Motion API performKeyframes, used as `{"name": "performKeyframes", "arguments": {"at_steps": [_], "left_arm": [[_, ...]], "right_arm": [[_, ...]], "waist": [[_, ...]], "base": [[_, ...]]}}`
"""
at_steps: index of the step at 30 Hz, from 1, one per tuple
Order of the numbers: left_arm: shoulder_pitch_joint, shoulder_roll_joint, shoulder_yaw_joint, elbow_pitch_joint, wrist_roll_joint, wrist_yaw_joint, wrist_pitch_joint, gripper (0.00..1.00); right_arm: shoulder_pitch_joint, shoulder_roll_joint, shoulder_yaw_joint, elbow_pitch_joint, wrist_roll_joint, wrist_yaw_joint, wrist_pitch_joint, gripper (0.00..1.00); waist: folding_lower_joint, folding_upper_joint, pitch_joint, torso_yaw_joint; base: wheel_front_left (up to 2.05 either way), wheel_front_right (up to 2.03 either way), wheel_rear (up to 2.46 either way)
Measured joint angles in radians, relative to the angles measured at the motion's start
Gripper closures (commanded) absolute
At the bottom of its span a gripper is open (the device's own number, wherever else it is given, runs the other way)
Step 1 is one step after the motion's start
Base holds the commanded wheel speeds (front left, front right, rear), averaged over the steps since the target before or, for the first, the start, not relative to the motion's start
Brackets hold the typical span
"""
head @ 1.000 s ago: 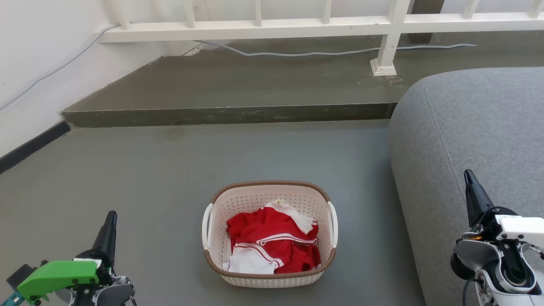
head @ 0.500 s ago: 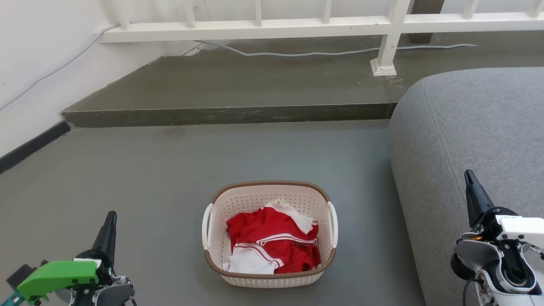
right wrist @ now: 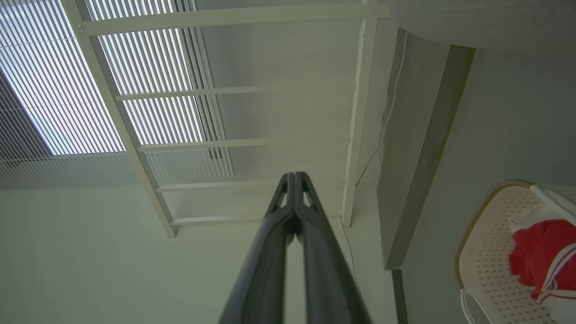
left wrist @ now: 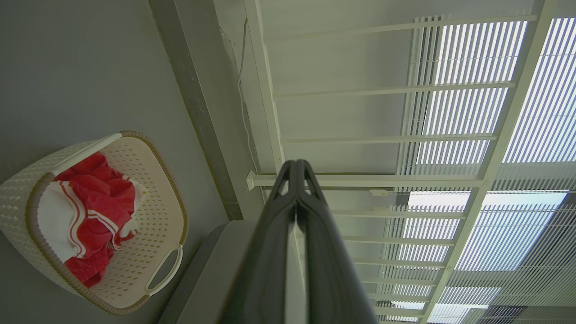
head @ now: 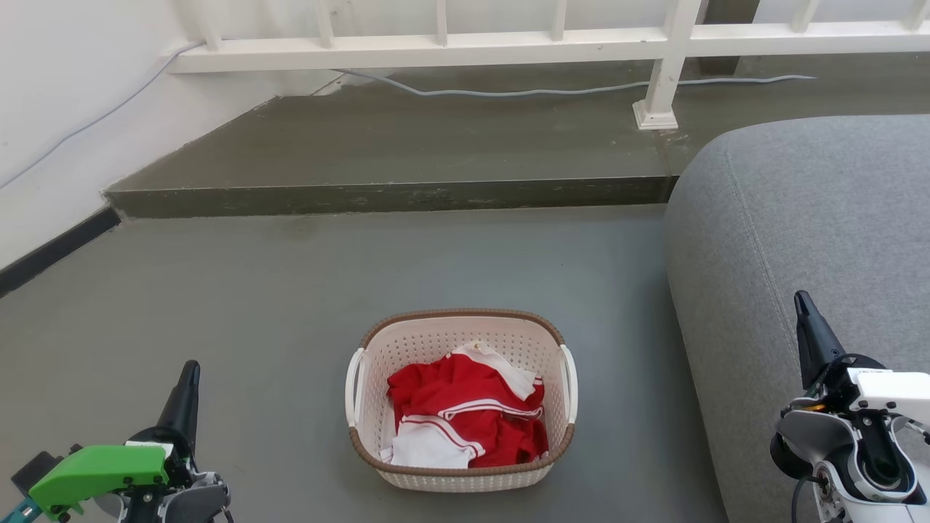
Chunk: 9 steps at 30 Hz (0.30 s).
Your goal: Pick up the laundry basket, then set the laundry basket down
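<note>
the laundry basket stands upright on the grey floor in the near middle of the scene, with a brown rim all round, a white handle on its left side and another on its right. a crumpled heap of red and white clothes lies inside it. the left gripper is at the near left, well apart from the basket, with a green cover on its wrist. the left wrist view shows its 2 dark fingers pressed together at the tips with nothing between them. the right gripper is at the near right, in front of the grey sofa that stands near the basket's right side. its 2 fingers are likewise closed tip to tip and empty. neither gripper touches the basket. beyond the basket a raised step crosses the floor. a pale cable lies along its top, under a white railing at the far edge.
</note>
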Motion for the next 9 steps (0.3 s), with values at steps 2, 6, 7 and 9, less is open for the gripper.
{"name": "performKeyframes", "arguments": {"at_steps": [2,6,7,9], "left_arm": [[0.000,0.000,0.000,0.000,0.000,0.000,0.000,1.00],[0.000,0.000,0.000,0.000,0.000,0.000,0.000,1.00],[0.000,0.000,0.001,0.001,0.000,-0.001,0.000,1.00],[-0.001,0.000,0.001,0.001,0.000,-0.002,0.000,1.00]], "right_arm": [[0.000,0.000,0.000,0.000,0.000,0.000,0.002,1.00],[0.000,0.000,-0.001,0.000,0.000,0.000,0.002,1.00],[0.000,0.001,-0.001,0.000,0.000,0.000,0.002,1.00],[0.000,0.001,-0.001,0.001,0.000,0.000,0.002,1.00]], "waist": [[0.0000,0.0000,0.000,0.000],[0.0000,0.0000,0.000,0.000],[0.0000,0.0000,0.000,0.000],[0.0000,0.0000,0.000,0.000]], "base": [[0.00,0.00,0.00],[0.00,0.00,0.00],[0.00,0.00,0.00],[0.00,0.00,0.00]]}}
